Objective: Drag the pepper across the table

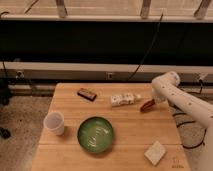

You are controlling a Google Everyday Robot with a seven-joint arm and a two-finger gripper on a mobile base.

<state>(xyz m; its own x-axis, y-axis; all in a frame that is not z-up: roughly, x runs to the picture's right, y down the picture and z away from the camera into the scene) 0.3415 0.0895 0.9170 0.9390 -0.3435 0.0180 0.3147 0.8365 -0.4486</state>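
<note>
One pepper far right on table; gripper apparently touching it, finger state unclear. Keep pressure low, drag slowly.

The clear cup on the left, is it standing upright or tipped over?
Upright: the cup stands on the table, its round mouth facing up. The claw is far right, by the pepper.

White, smooth, tube-shaped arm with a rounded, bulbous elbow joint, widening toward the lower right edge. Gripper at the arm's left tip, above the table's right side, showing pale like the shell.
</note>
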